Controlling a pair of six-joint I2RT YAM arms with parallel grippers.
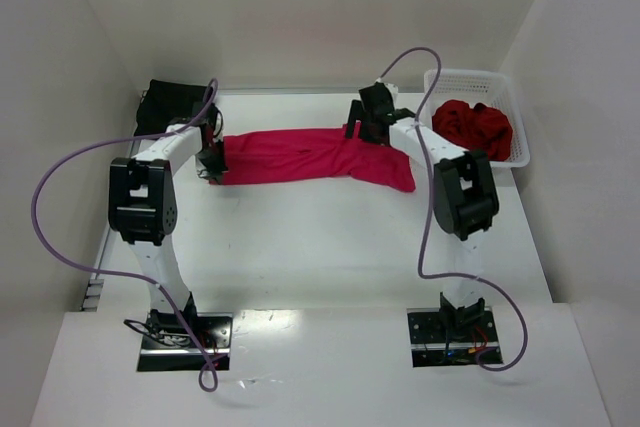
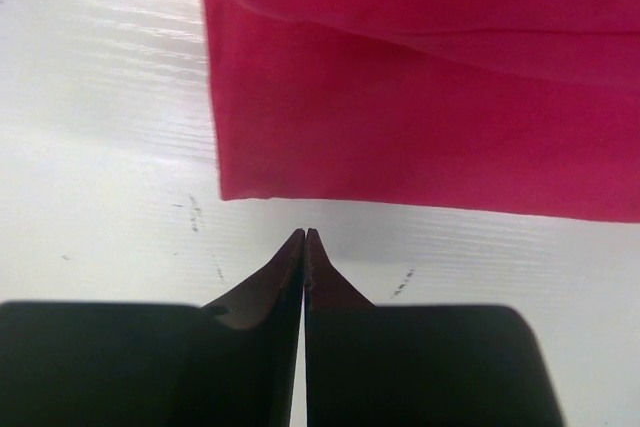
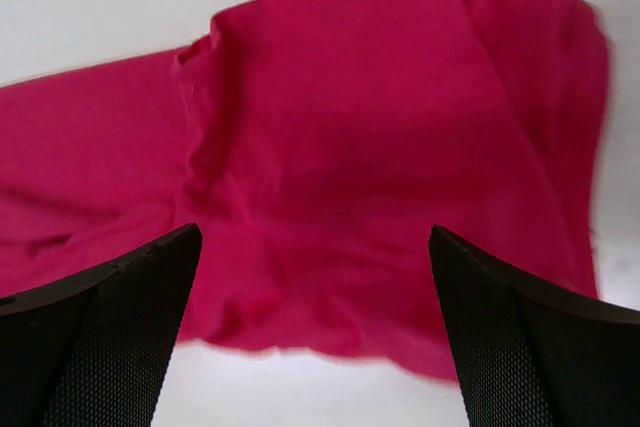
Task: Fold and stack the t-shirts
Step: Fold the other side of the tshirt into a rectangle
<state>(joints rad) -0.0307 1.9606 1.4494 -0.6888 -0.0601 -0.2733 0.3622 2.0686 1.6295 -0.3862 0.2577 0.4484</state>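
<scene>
A crimson-pink t-shirt lies as a long folded band across the middle of the table. My left gripper sits at its left end. In the left wrist view that gripper is shut with nothing in it, its tips just short of the shirt's hem. My right gripper hovers over the band's rumpled right part. Its jaws stand wide open above the cloth, holding nothing. A black t-shirt lies at the back left. Darker red t-shirts are bunched in the basket.
The white lattice basket stands at the back right against the wall. White walls close in the table on the left, back and right. Purple cables loop from both arms. Bare table lies in front of the shirt.
</scene>
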